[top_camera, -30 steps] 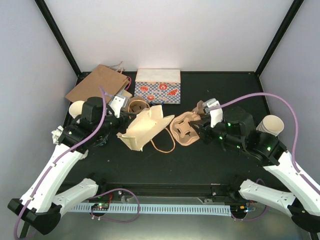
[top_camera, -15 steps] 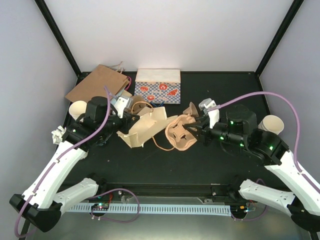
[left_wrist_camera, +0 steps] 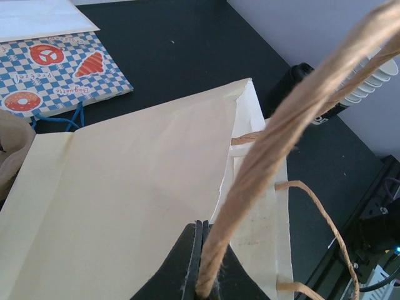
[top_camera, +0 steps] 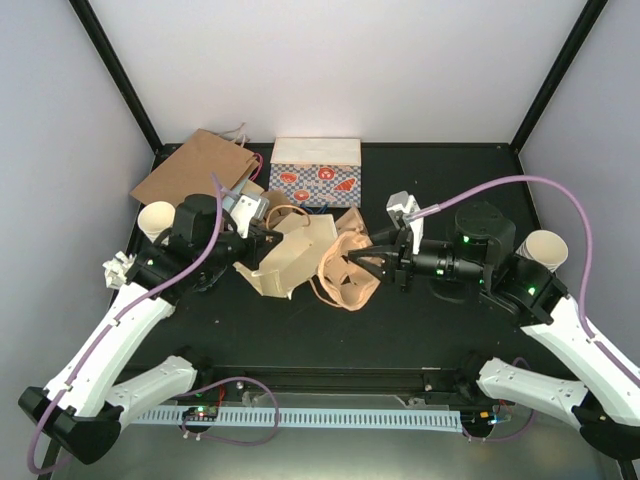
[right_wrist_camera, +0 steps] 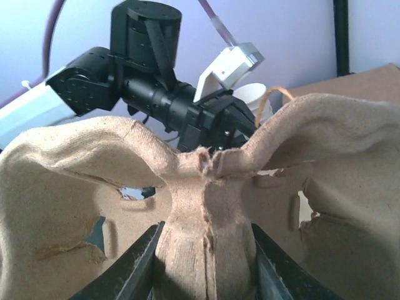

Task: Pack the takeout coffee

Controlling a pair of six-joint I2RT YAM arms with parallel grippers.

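- Pinching, in the fully closed left gripper, the twine handle of the cream paper bag.
- Clamping, in the partly spread right gripper, the centre ridge of the brown cup carrier.
- Failing to make out the takeout coffee anywhere.

mid-table: cream bag, cup carrier crowd together | near strip: passable

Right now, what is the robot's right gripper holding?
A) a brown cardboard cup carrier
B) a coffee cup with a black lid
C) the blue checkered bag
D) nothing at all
A: the right gripper is closed on the middle ridge of the cardboard cup carrier, which fills the right wrist view.
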